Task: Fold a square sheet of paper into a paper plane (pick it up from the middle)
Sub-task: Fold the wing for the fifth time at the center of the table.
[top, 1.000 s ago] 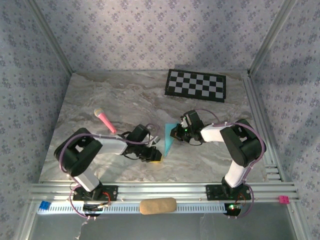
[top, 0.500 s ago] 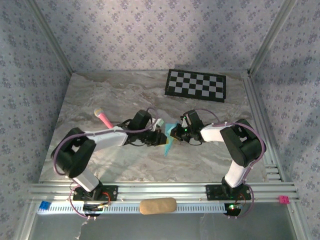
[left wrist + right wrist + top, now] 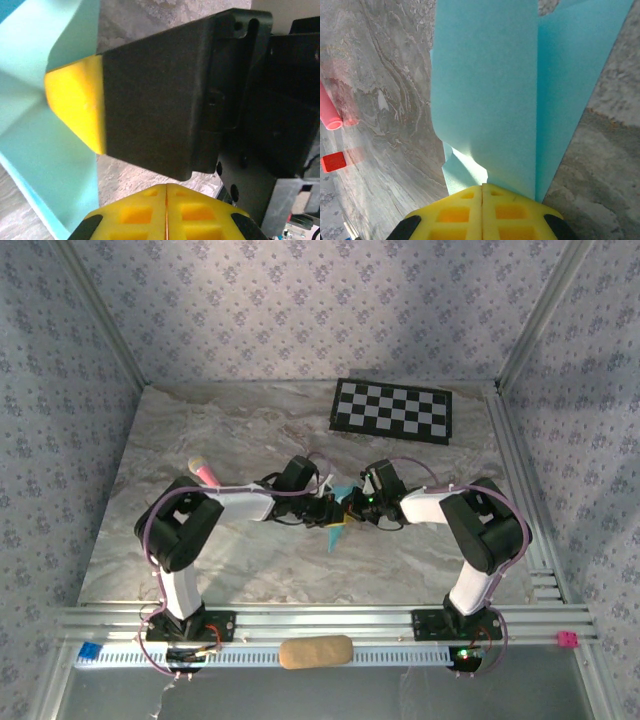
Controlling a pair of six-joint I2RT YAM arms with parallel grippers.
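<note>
The square sheet of paper [image 3: 335,527] is light blue and folded into a narrow creased strip at the table's middle. My right gripper [image 3: 351,508] is shut on its upper end. In the right wrist view the yellow fingertips [image 3: 465,212] pinch the paper [image 3: 490,75], which runs away from them with a long crease. My left gripper [image 3: 326,510] sits right against the paper's left side. In the left wrist view that gripper [image 3: 166,192] is shut, with nothing seen in the seam. The paper [image 3: 30,150] lies to its left, and a finger [image 3: 150,100] of the right gripper is just ahead.
A pink stick with a round tan head lies behind the left arm, also seen as [image 3: 330,112] beside a red block [image 3: 333,161]. The checkerboard mat [image 3: 392,410] is at the back right. A tan pad [image 3: 315,651] rests on the front rail.
My left gripper has moved right and away from me, up to the paper's left side, and its jaws have shut. The right gripper has kept its hold on the paper without moving.
</note>
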